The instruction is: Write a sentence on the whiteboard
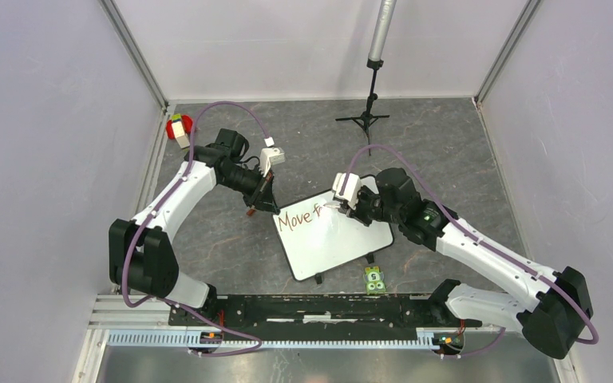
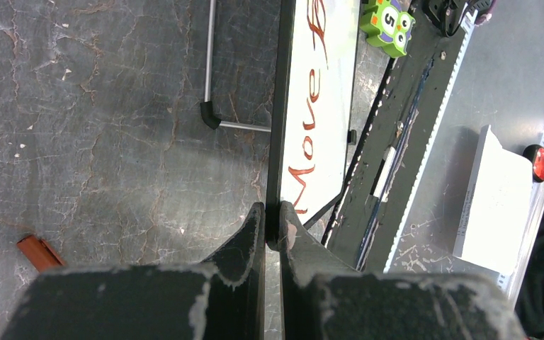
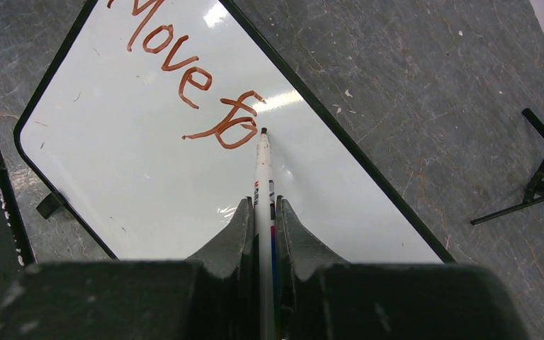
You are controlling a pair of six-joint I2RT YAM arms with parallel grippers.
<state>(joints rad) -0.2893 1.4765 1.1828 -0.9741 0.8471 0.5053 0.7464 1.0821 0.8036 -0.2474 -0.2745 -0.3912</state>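
The whiteboard (image 1: 331, 239) lies tilted at the table's middle. The sentence (image 1: 301, 216) in reddish-brown reads "Move" and the start of a second word; it also shows in the right wrist view (image 3: 184, 78) and the left wrist view (image 2: 310, 106). My left gripper (image 2: 272, 212) is shut on the whiteboard's black rim (image 2: 280, 106) at its far left corner (image 1: 272, 209). My right gripper (image 3: 263, 209) is shut on a white marker (image 3: 263, 170), its tip touching the board just right of the last letter. In the top view the right gripper (image 1: 342, 204) is over the board's far edge.
A brown object lies on the table left of the board (image 1: 251, 212). A green numbered block (image 1: 374, 279) sits near the board's front corner. A black tripod (image 1: 365, 118) stands at the back. A red and green toy (image 1: 179, 128) sits far left.
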